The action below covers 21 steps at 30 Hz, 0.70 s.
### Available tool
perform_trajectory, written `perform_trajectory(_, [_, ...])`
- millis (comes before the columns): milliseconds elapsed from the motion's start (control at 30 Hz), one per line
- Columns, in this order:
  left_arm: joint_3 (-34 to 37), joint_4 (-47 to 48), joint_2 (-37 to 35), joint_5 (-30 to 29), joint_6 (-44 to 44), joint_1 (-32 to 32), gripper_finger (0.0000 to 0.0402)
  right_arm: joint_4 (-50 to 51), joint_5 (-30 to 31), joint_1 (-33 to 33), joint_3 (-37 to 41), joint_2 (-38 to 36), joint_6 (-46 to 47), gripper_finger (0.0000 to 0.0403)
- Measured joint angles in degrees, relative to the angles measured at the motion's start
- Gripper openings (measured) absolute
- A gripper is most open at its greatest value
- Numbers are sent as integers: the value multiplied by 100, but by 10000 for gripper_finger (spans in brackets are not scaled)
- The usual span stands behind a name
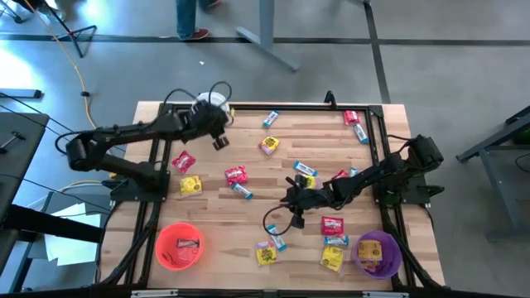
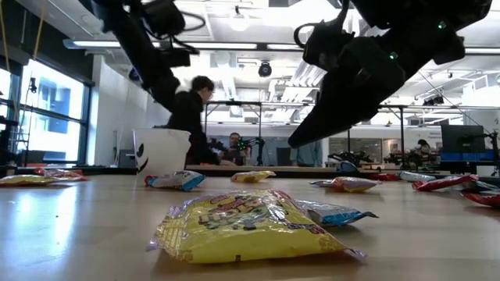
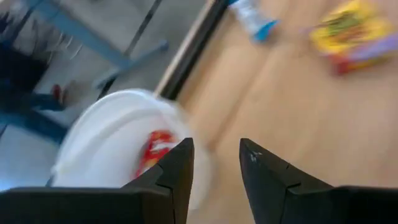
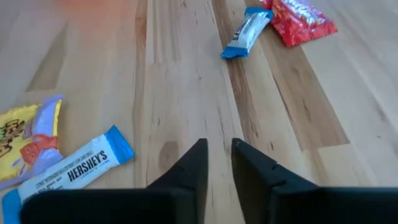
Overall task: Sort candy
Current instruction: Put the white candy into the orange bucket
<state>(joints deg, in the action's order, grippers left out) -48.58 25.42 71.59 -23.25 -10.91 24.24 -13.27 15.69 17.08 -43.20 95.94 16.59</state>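
Candy lies scattered over the wooden table [image 1: 248, 215]: red packets [image 1: 236, 175], yellow packets [image 1: 190, 185] and blue-and-white bars [image 1: 242, 191]. My left gripper [image 1: 220, 142] hovers open beside the white cup [image 1: 214, 101] at the far edge. Its wrist view shows a red candy [image 3: 155, 149] lying in that cup [image 3: 106, 143] and nothing between the fingers [image 3: 216, 155]. My right gripper [image 1: 287, 201] hangs over the table's middle, slightly open [image 4: 219, 149] over bare wood. A blue-and-white bar [image 4: 74, 168] and a yellow packet [image 4: 25, 140] lie beside it.
An orange cup [image 1: 179, 246] with candy stands at the near left and a purple cup [image 1: 378, 252] with candy at the near right. A black frame [image 1: 385, 149] runs along the table's edges. People sit in the room beyond the table [image 2: 195, 109].
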Motion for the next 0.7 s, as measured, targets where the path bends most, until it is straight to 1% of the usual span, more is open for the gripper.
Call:
perform_trajectory(100, [249, 5, -247, 136, 122, -685, 117, 10, 100, 66, 0, 0, -113, 93])
perform_trajectory(200, [449, 2, -343, 396, 242, -1367, 117, 17, 104, 70, 0, 0, -160, 109])
perform_trajectory(400, [690, -94, -177, 824, 384, -2568, 117, 143, 122, 65, 0, 0, -162, 114])
perform_trajectory(533, [865, -397, 106, 879, 410, -3110, 117, 262, 122, 65, 0, 0, -146, 114])
perform_trajectory(633, [881, -583, 426, 879, 545, -3342, 117, 425, 108, 65, 0, 0, 11, 114])
perform_trajectory(700, [881, -721, 630, 877, 632, -3464, 117, 564, -27, 65, -2, 0, 201, 114])
